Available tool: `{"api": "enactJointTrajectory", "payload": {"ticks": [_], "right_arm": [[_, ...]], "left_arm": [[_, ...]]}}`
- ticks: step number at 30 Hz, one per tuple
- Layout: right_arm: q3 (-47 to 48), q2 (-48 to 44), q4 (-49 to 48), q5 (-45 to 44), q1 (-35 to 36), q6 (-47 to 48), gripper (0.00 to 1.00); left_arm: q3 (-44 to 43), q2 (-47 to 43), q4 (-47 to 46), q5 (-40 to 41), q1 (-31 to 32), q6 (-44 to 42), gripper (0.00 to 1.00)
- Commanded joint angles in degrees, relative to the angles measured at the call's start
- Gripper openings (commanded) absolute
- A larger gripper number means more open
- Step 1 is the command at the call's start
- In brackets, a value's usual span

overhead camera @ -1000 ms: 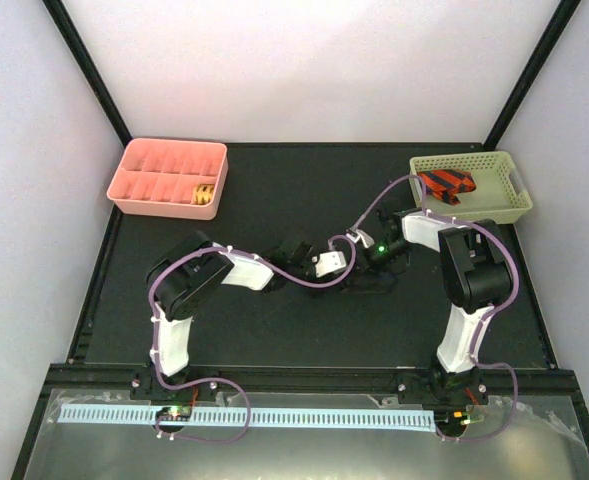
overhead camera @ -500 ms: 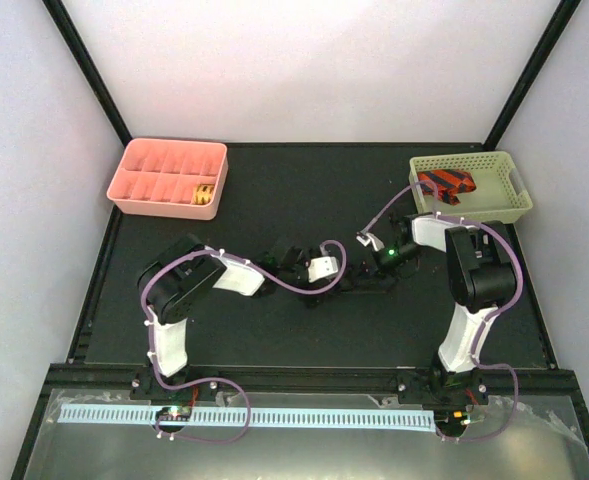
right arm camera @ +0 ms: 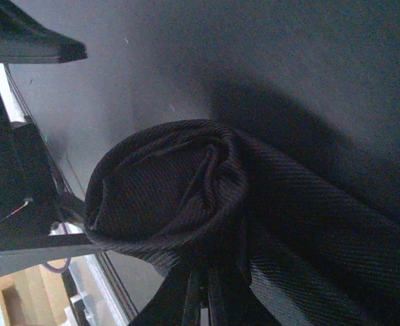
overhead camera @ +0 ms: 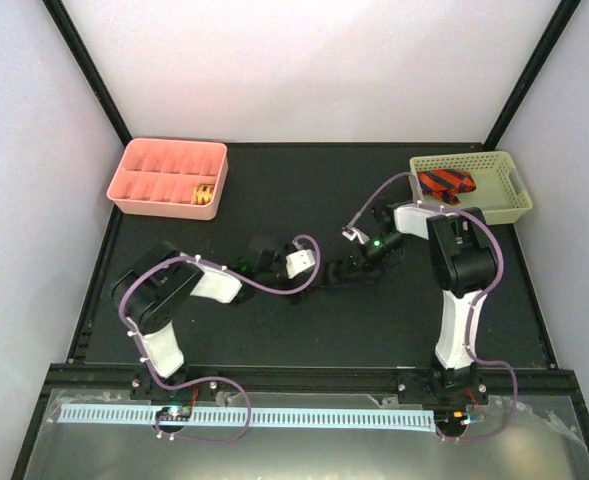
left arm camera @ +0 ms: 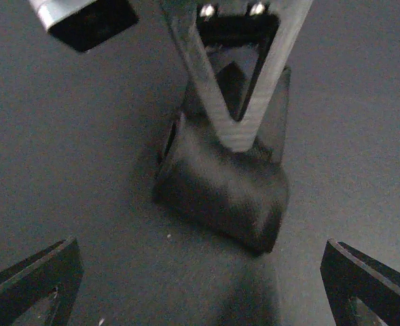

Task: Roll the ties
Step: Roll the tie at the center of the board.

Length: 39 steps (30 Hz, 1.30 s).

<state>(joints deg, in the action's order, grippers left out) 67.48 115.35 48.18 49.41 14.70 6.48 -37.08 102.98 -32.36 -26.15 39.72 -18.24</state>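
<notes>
My right hand (left arm camera: 235,136) reaches left, clamped on the rolled black tie (left arm camera: 220,193) mid-worktop (overhead camera: 224,330).
My left hand (left arm camera: 200,288) sits low just beside it, fingers wide apart; only my right wrist view shows its spiral end.

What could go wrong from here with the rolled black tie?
1. Only the shut right gripper pinches the black tie coil. The left gripper stands open and clear of it, so the roll may spring loose.
2. An unrolled tail trails from the coil over the mat, and lifting could drag it and unwind the roll.
</notes>
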Motion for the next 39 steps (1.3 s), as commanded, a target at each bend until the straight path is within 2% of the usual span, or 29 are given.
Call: {"api": "enactJointTrajectory", "payload": {"ticks": [1,7,9,11,16,22,32,39], "right_arm": [[4.5,5.5,-2.0,-5.7,3.4,-0.4,0.02],[3.6,5.8,-0.9,-6.0,3.3,0.8,0.02],[3.4,6.1,-0.6,-5.3,3.2,0.9,0.02],[3.4,6.2,0.0,-4.2,2.9,1.2,0.02],[4.9,5.8,3.1,-1.2,2.2,2.2,0.02],[5.4,4.6,4.7,0.4,2.2,2.6,0.02],[5.6,4.8,5.5,1.0,2.2,3.6,0.02],[5.8,3.7,7.0,2.5,2.2,4.6,0.02]], "left_arm": [[2.4,-5.4,-5.0,2.7,-1.3,2.6,0.99],[2.3,-7.7,-7.9,4.4,-5.5,13.5,0.99],[-0.7,-7.3,-6.3,-3.0,-8.7,15.7,0.99],[-5.3,-7.6,4.0,-13.6,-10.3,11.3,0.99],[-1.9,-9.8,3.4,-8.7,-6.0,3.5,0.99],[-3.0,-4.5,6.3,-4.4,-0.5,-5.7,0.99],[-11.4,6.1,10.1,-1.6,2.0,-10.7,0.99],[-16.3,11.6,16.1,-1.1,2.5,-10.3,0.99]]}}
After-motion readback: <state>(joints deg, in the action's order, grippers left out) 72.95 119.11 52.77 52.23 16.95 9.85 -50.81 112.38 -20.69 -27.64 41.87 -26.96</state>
